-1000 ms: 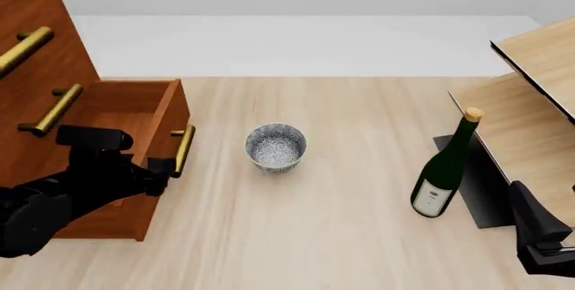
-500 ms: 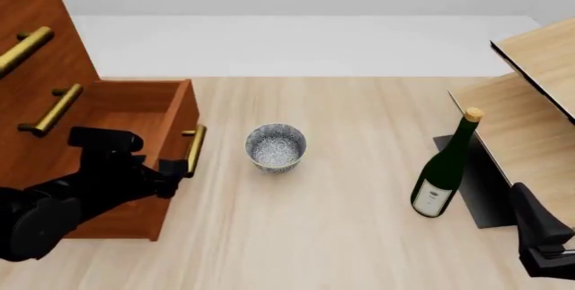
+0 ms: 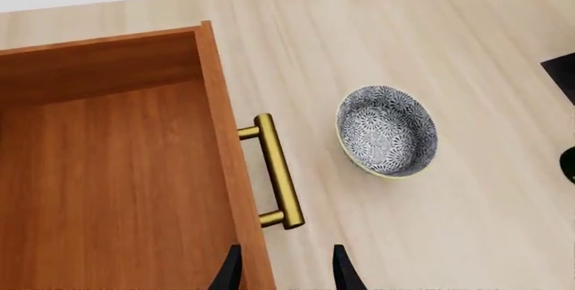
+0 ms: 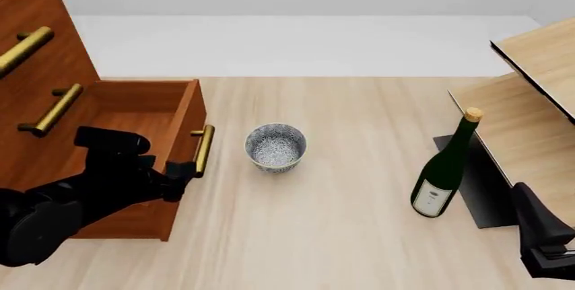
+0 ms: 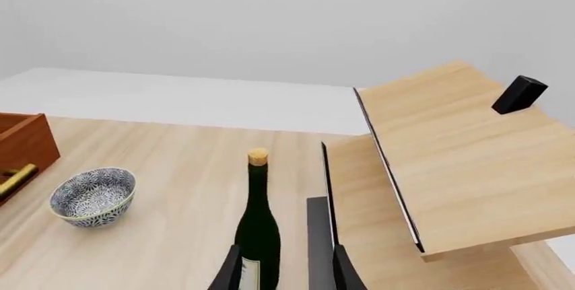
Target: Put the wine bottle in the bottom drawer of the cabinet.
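carefully now; my left claw (image 4: 184, 172) stands spread astride the bottom drawer (image 4: 134, 112) front below its handle (image 4: 203, 150); i should draw straight outward; the wine bottle (image 4: 444, 167) waits upright far right.

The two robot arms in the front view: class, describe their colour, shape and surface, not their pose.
Both are matt black throughout. The left arm is bulky, with rounded joints and a boxy block near its end effector. The right arm shows as a smooth, tapered black segment. No cables or markings are visible.
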### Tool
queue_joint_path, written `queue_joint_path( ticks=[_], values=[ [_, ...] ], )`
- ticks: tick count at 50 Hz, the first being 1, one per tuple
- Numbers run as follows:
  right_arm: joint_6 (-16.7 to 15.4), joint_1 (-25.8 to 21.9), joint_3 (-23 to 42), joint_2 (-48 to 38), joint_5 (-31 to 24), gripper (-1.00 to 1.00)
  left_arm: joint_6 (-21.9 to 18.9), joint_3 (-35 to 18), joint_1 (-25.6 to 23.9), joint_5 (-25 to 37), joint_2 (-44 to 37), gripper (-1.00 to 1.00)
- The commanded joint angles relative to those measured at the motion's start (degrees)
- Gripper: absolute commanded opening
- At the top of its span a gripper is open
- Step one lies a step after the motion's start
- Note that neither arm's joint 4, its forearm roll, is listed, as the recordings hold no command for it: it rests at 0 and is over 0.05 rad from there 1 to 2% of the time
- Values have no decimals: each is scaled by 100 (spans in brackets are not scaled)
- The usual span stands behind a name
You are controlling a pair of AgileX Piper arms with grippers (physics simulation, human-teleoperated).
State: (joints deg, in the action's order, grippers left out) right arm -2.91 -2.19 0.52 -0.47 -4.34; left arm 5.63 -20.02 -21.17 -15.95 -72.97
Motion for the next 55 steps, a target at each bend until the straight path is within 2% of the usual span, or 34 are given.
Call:
queue_joint_path(
  ticks=[1,16,19,23,25,26,33,41,49,55],
  values=[
    [-6,-9,12,11,-20,100,211,-12,-273,67,147,100],
    [1,-22,28,18,-27,100,289,-14,-498,200,334,100],
    [7,-16,35,23,-35,100,172,-56,-471,314,442,100],
    [1,-24,33,24,-39,100,-322,-137,-204,537,739,100],
    [6,-22,37,26,-38,100,-300,-181,-159,681,863,100],
    [6,-25,37,26,-37,100,-424,-189,-134,739,962,100],
    [8,-48,32,22,-35,100,-610,-269,166,1020,1364,100],
    [-9,-82,30,10,-33,100,-686,-409,262,1396,1764,100],
    [-25,-94,23,7,-33,100,-787,-738,155,2016,2551,100],
    [-35,-112,29,6,-31,100,-884,-957,7,2240,2844,100]
  ],
)
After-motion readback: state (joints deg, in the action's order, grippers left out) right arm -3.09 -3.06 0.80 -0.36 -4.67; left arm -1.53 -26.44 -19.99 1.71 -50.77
